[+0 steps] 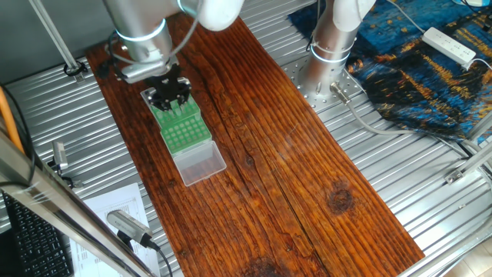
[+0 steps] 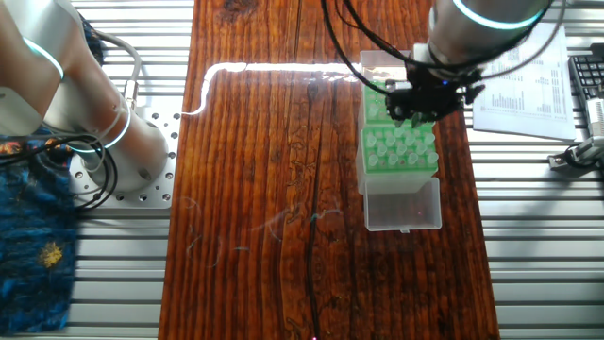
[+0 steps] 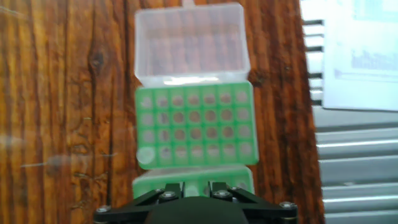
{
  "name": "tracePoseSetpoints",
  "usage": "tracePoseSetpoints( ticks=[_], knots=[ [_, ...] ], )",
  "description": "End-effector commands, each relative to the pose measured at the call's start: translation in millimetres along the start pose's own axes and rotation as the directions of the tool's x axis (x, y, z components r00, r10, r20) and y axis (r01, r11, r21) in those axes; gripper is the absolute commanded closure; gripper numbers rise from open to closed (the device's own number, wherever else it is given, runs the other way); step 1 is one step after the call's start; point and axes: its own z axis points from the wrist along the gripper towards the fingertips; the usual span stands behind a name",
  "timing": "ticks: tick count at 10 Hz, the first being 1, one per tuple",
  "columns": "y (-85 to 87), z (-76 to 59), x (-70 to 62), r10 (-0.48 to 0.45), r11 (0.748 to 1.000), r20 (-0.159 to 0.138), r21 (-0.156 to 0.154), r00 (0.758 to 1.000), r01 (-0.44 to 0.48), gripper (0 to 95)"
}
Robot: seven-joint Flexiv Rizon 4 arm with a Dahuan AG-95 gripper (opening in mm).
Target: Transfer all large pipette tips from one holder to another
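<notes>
A: The wooden board [image 1: 269, 146] lay on ribbed metal, bare past the racks [image 2: 399, 151], which sat near one long edge.

B: The gripper [image 2: 429, 102]?

A: Over the nearer rack; its opening I couldn't tell. One tip [image 3: 146, 155] stood in the far rack's corner hole.

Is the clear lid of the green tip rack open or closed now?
Open. The clear lid is folded back flat on the wooden table, and the green rack's holes are uncovered below the claw.

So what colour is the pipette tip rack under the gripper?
Green rack, clearest in the hand view.
</notes>
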Motion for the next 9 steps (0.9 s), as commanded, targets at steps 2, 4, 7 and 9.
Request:
tracePoseSetpoints(
  ticks=[2,4,7,9],
  knots=[
    [3.5,1.2,1.0,-0.060,0.998,0.002,0.018,0.998,0.060,76.0],
    [4.7,3.2,2.0,-0.062,0.998,-0.001,0.029,0.998,0.062,76.0],
    [4.7,7.0,2.9,-0.069,0.997,-0.001,0.031,0.998,0.069,76.0],
    [4.5,8.2,3.2,-0.075,0.996,-0.001,0.038,0.997,0.075,76.0]
  ],
)
